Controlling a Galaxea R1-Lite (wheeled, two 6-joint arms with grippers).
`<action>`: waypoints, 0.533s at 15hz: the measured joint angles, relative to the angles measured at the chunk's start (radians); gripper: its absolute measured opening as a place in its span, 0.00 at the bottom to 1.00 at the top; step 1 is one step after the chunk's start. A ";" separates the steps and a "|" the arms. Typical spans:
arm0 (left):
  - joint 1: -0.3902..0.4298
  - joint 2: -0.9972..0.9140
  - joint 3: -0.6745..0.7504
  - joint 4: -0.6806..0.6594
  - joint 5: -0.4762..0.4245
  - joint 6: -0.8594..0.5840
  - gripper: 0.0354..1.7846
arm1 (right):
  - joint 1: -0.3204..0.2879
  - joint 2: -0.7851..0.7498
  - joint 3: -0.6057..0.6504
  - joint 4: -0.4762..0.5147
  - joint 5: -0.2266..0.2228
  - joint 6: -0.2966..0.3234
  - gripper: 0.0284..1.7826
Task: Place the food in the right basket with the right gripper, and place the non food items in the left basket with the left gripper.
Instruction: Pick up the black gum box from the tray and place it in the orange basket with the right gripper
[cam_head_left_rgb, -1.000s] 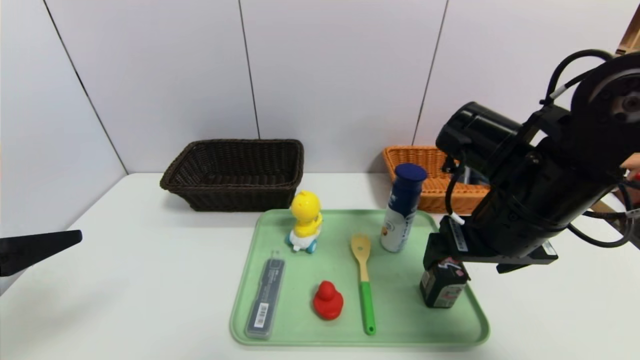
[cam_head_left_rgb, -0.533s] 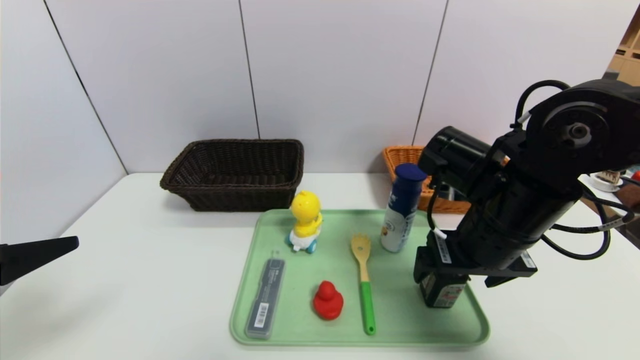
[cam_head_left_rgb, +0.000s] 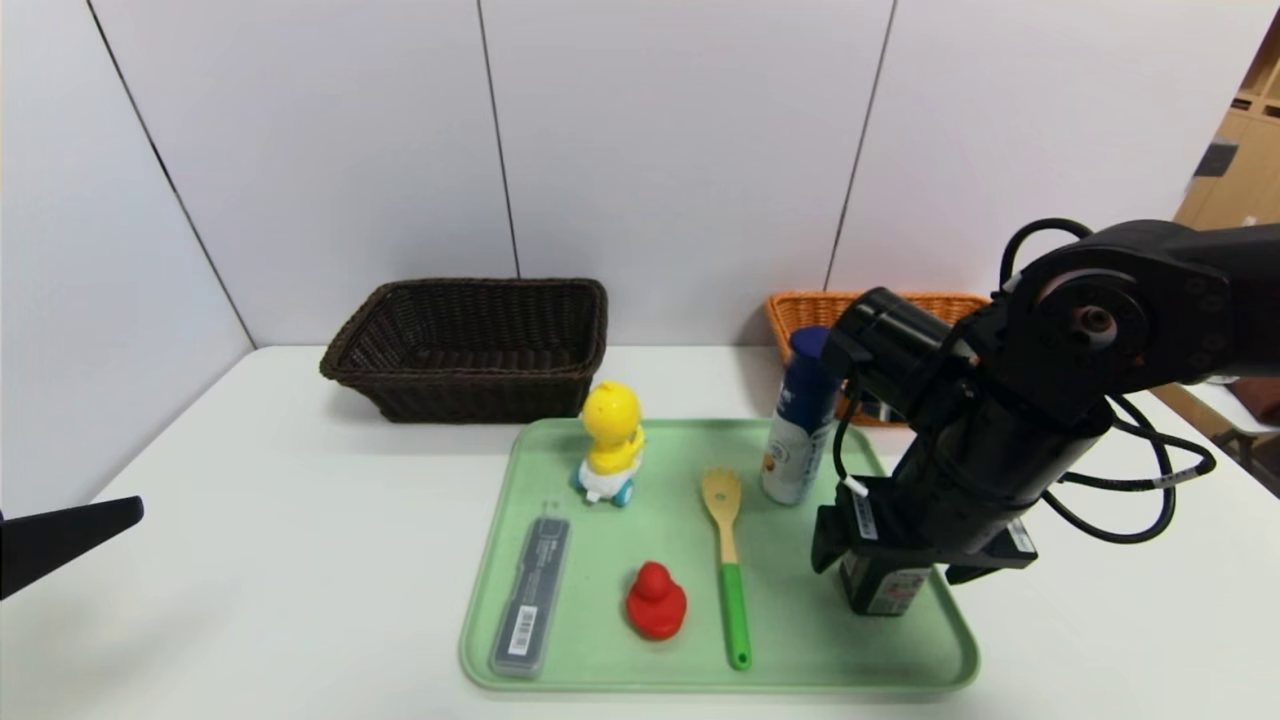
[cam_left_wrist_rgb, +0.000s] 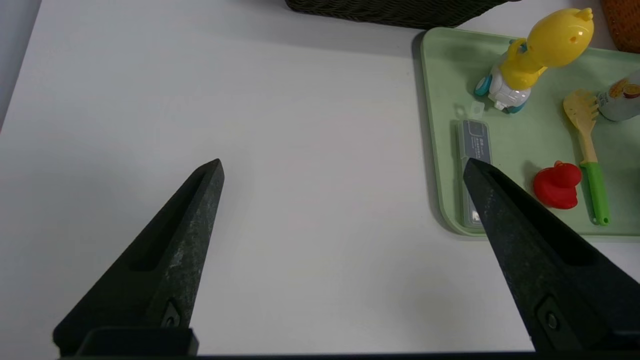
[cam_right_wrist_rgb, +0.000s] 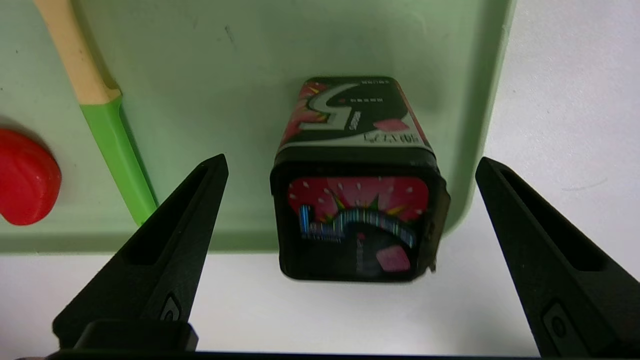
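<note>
The small black carton (cam_head_left_rgb: 886, 592) with red-pink top print (cam_right_wrist_rgb: 357, 220) stands at the near right of the green tray (cam_head_left_rgb: 560, 660). My right gripper (cam_right_wrist_rgb: 350, 161) is open, just above the carton, one finger on each side, not touching. The white bottle with the blue cap (cam_head_left_rgb: 800, 440), yellow duck toy (cam_head_left_rgb: 611, 440), red duck (cam_head_left_rgb: 656, 600), green-handled fork (cam_head_left_rgb: 728, 560) and grey case (cam_head_left_rgb: 531, 608) are also on the tray. My left gripper (cam_left_wrist_rgb: 342, 167) is open and empty over bare table at the far left.
The dark brown basket (cam_head_left_rgb: 470, 345) stands behind the tray on the left. The orange basket (cam_head_left_rgb: 810, 315) stands at the back right, mostly hidden by my right arm. The white table (cam_head_left_rgb: 280, 560) ends at a wall behind.
My right arm has come down and slightly left, bringing its open gripper close over the black carton. My left gripper has drifted slightly down and left.
</note>
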 joint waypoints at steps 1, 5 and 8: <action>0.000 -0.005 0.004 0.001 0.000 0.000 0.94 | -0.003 0.001 0.017 -0.029 0.000 0.001 0.96; -0.001 -0.015 0.013 0.000 0.000 0.001 0.94 | -0.007 0.003 0.047 -0.071 0.001 0.017 0.96; -0.002 -0.018 0.023 -0.001 0.000 0.002 0.94 | -0.007 0.001 0.053 -0.086 0.000 0.017 0.96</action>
